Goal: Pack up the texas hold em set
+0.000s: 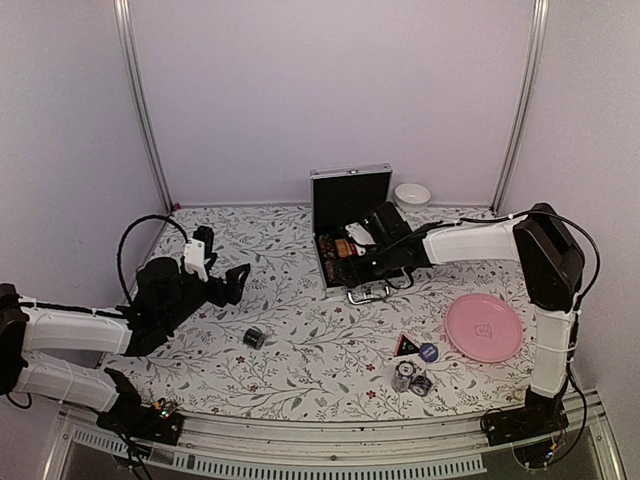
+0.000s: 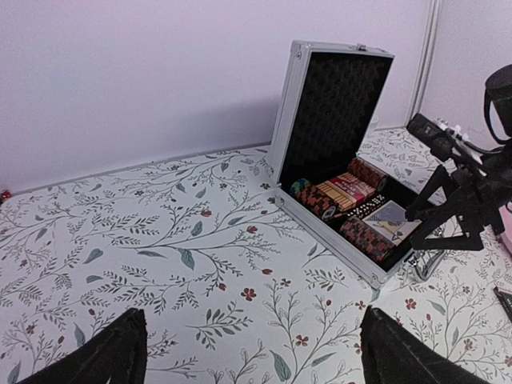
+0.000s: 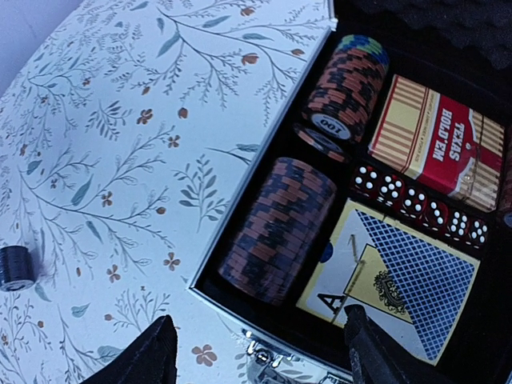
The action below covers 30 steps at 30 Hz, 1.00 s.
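Right wrist view looks straight down into the small silver aluminium hinged case with black lining (image 1: 348,200), which stands open at the far middle of the flower-patterned bench (image 1: 300,360). The right gripper (image 3: 256,336) hovers over its near edge, fingers spread and nothing between them. The left gripper (image 2: 256,320) is also spread and empty, well apart from the case.

Inside lie three rolls of orange-and-black poker chips (image 3: 276,228), a row of red dice (image 3: 420,204), a red card box (image 3: 436,140) and a blue-backed card deck (image 3: 392,276).

Still out on the bench are a small dark chip stack (image 1: 255,337), a black triangle (image 1: 406,346), a blue disc (image 1: 429,351) and more chip stacks (image 1: 411,380) beside the pink round plate (image 1: 483,327).

The packing looks partly done. Each loose stack is best pinched across its flat faces, kept level, and lowered into a free slot without nudging the upright lid.

The box reads "TEXAS HOLD'EM", a loose chip (image 3: 324,124) reads "100", and the deck shows an "A".
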Motion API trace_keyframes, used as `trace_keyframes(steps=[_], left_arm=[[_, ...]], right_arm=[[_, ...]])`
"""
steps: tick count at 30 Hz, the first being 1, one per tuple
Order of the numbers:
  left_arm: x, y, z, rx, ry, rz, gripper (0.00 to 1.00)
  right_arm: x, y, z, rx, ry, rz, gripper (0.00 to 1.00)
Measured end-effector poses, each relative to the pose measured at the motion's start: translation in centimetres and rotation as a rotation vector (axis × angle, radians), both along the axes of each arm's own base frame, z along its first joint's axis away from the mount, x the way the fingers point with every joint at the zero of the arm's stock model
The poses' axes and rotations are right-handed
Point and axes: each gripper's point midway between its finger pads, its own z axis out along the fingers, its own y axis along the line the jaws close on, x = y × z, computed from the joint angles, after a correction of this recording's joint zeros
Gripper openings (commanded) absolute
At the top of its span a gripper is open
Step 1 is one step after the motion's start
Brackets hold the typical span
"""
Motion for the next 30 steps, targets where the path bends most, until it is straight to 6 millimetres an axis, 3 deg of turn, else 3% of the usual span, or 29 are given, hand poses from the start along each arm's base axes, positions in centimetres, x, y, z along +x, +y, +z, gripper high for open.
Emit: trace_keyframes(steps=[5, 14, 30], left_arm=[[0.1, -0.2, -0.1, -0.006, -0.003, -0.004, 0.91], [0.1, -0.3, -0.4, 0.000, 0.007, -0.010, 0.91], [0.1, -0.4, -0.5, 0.002, 0.009, -0.012, 0.91]], right_arm=[[0.3, -0.4, -1.9, -0.047, 0.018, -0.043, 0.70], [0.8, -0.5, -3.4, -0.074, 0.032, -0.086, 0.68], [1.8, -0.2, -3.6, -0.068, 0.034, -0.134, 0.68]])
